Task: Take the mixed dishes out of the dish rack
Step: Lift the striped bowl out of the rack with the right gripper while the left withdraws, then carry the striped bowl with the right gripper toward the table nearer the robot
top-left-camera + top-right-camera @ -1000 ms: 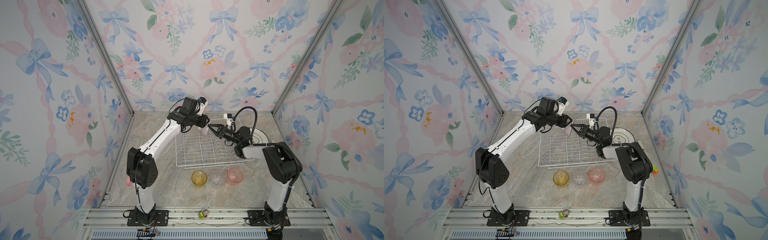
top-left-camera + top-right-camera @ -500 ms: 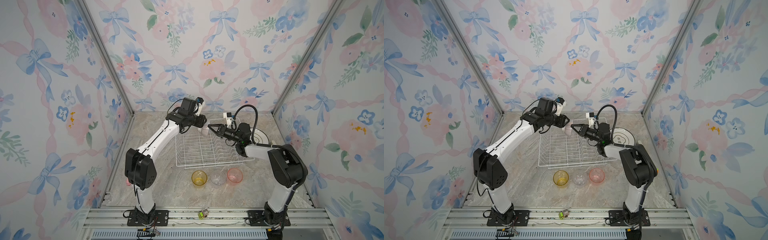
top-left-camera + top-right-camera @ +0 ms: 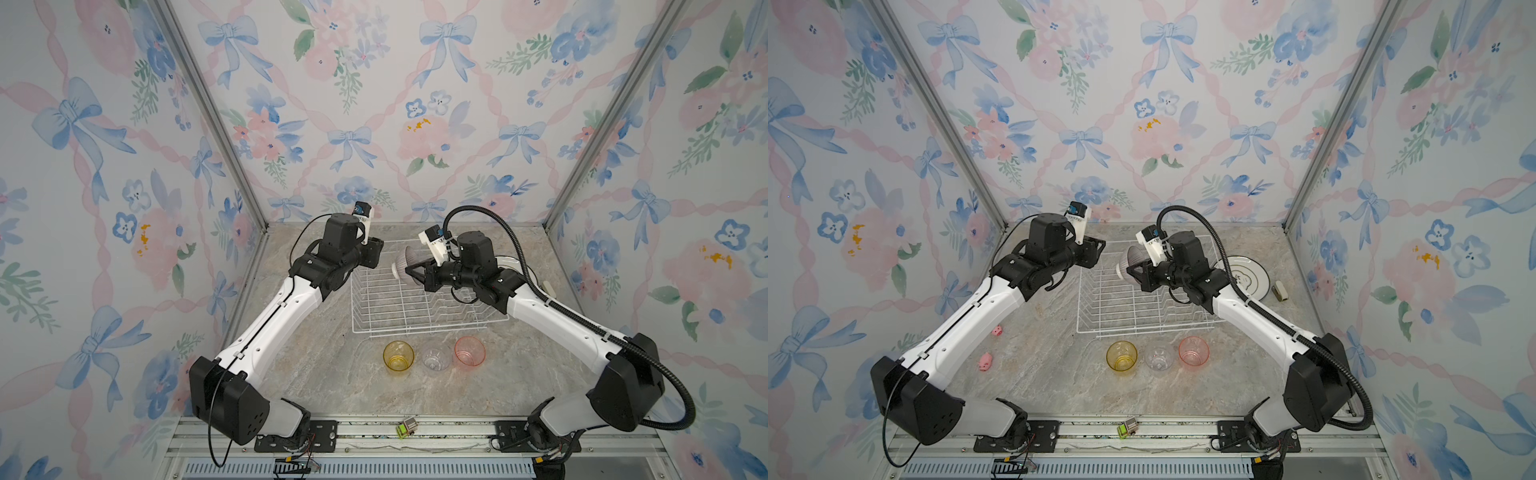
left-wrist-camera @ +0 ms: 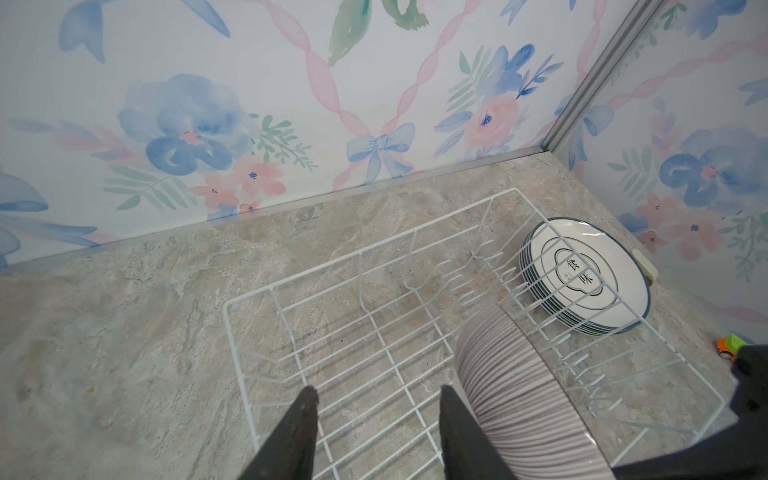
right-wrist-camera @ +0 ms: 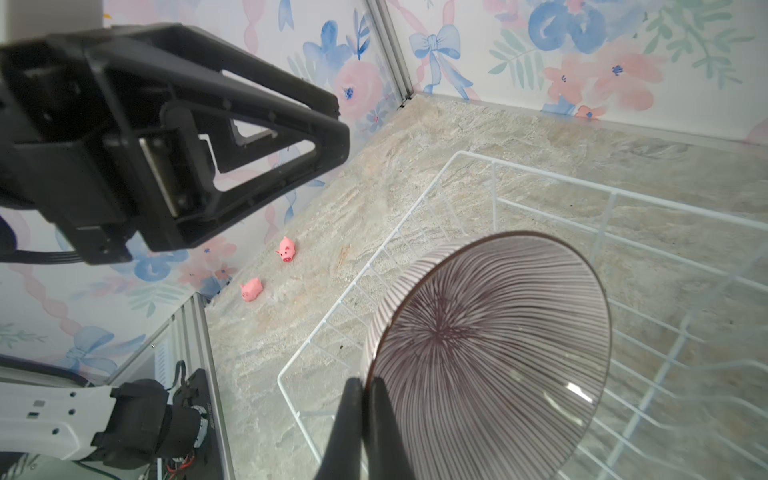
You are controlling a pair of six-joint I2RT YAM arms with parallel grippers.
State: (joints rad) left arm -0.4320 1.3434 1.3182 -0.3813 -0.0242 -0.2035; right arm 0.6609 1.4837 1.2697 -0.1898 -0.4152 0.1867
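Observation:
The ribbed purplish bowl [image 3: 404,262] [image 3: 1128,261] [image 5: 490,345] hangs tilted on its side above the dish rack [image 3: 428,332] [image 3: 1142,332] [image 5: 358,274]. My right gripper [image 3: 410,271] [image 3: 1134,272] [image 5: 365,380] is shut on its rim. My left gripper [image 3: 377,253] [image 3: 1097,249] [image 4: 376,390] stands open just left of the bowl [image 4: 511,382], nothing between its fingers, over the rack [image 4: 374,248]. A stack of white plates [image 3: 1246,274] [image 4: 590,282] lies on the table right of the rack. The yellow [image 3: 398,355], clear [image 3: 435,357] and pink [image 3: 469,351] tumblers stand in front of the rack.
Two pink pig toys [image 3: 997,331] [image 3: 984,361] lie on the table at the left. A small beige object [image 3: 1280,291] sits beside the plates, and an orange-green toy [image 4: 729,345] near them. A little green toy [image 3: 406,427] rests on the front rail. Walls close in on three sides.
My left gripper has opened wider and drawn back to the left, away from the bowl. The right gripper keeps its hold on the bowl but has moved and turned.

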